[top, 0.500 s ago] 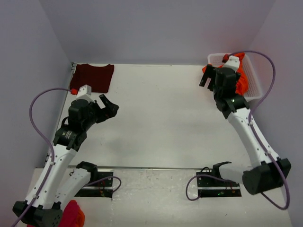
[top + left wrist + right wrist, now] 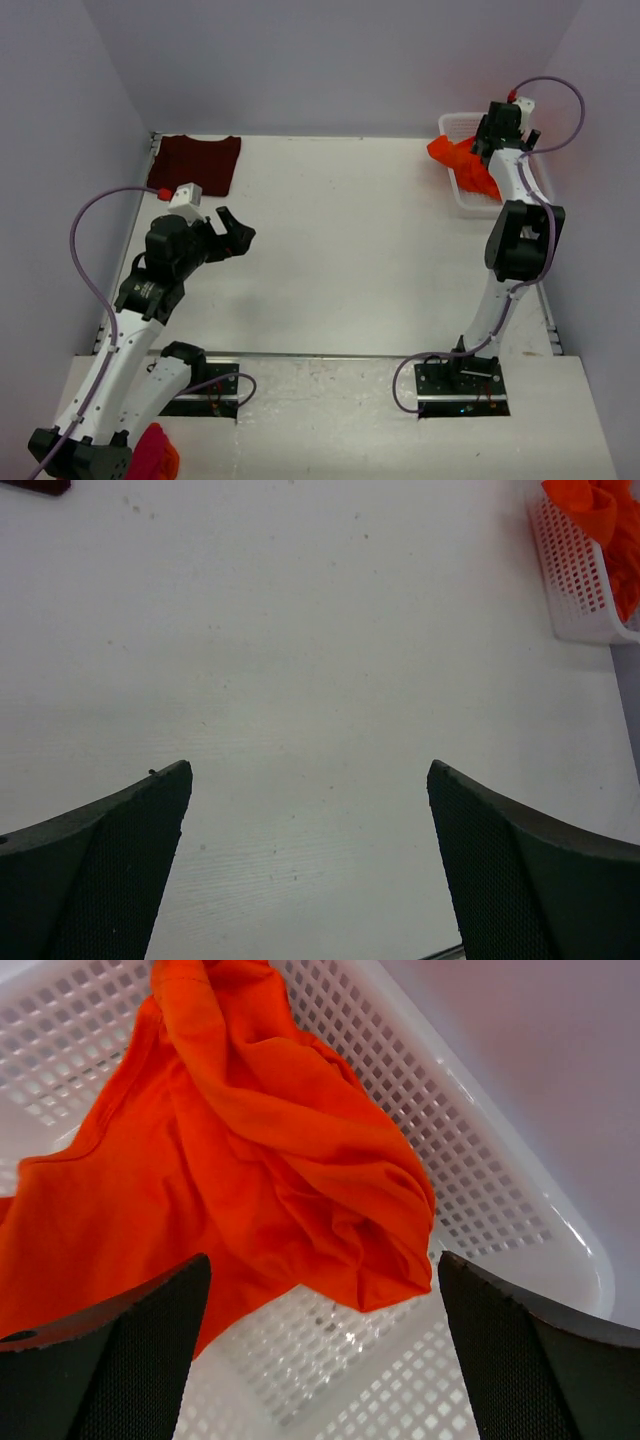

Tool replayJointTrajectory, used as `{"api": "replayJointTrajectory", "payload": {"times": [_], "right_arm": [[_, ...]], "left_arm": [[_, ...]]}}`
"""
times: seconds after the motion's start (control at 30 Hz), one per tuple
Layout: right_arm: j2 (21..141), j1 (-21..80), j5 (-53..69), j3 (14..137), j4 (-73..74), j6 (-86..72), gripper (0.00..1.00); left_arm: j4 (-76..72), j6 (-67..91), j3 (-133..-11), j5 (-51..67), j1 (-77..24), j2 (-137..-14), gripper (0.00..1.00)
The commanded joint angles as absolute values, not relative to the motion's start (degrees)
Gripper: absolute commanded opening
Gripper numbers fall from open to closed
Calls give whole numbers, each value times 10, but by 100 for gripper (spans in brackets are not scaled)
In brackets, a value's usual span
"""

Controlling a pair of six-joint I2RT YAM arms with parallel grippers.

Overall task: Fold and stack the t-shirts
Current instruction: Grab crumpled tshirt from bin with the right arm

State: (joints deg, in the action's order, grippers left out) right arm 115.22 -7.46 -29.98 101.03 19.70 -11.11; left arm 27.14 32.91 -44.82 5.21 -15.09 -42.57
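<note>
The bright orange t-shirt [image 2: 463,160] lies crumpled in a white mesh basket [image 2: 462,128] at the back right, spilling over its left rim. In the right wrist view it [image 2: 250,1160] covers only part of the basket. My right gripper [image 2: 497,138] hangs over the basket, open and empty [image 2: 320,1290], just above the shirt. The dark maroon t-shirt [image 2: 198,162] lies folded flat at the back left. My left gripper [image 2: 236,232] is open and empty [image 2: 310,780] above bare table, in front of the maroon shirt. The basket with the orange shirt also shows in the left wrist view [image 2: 585,550].
A pink-red cloth bundle [image 2: 152,453] lies off the table by the left arm's base. Purple-grey walls close in the table at the back and both sides. The right arm stands upright along the table's right edge.
My right arm has swung back and to the right, bringing its gripper over the basket. My left gripper has barely moved.
</note>
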Motion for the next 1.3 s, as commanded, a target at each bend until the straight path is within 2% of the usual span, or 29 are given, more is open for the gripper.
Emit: {"api": "replayJointTrajectory", "payload": {"times": [0.0, 0.17, 0.3, 0.33, 0.6, 0.63, 0.7, 0.73, 0.8, 0.83, 0.87, 1.1, 1.27], "right_arm": [[1186, -94, -274, 1079, 170, -41, 95], [1235, -129, -245, 1100, 165, 10, 92], [1260, -145, -273, 1084, 126, 62, 91], [1270, -152, -270, 1084, 118, 69, 89], [1313, -171, -242, 1105, 112, 64, 82], [1318, -171, -240, 1113, 125, 62, 76], [1326, -171, -229, 1128, 132, 55, 71], [1327, -171, -228, 1127, 128, 55, 54], [1332, -171, -215, 1141, 134, 53, 33], [1334, -171, -217, 1147, 140, 48, 10], [1336, -171, -214, 1151, 143, 47, 0], [1287, -155, -185, 1174, 142, 20, 0], [1219, -90, -213, 1194, 141, 41, 0]], "left_arm": [[262, 277, -473, 30, -152, -405, 100], [266, 258, -468, 28, -156, -395, 100], [261, 258, -459, 19, -177, -407, 100], [261, 258, -458, 18, -178, -409, 100], [271, 255, -480, 10, -179, -424, 100], [267, 256, -479, 11, -180, -425, 100], [257, 257, -476, 19, -179, -431, 100], [256, 258, -473, 21, -179, -433, 100], [255, 258, -472, 25, -179, -433, 100], [256, 258, -471, 24, -179, -432, 100], [257, 258, -471, 23, -179, -432, 100], [240, 265, -454, 19, -179, -438, 100], [243, 289, -454, 9, -179, -450, 100]]}}
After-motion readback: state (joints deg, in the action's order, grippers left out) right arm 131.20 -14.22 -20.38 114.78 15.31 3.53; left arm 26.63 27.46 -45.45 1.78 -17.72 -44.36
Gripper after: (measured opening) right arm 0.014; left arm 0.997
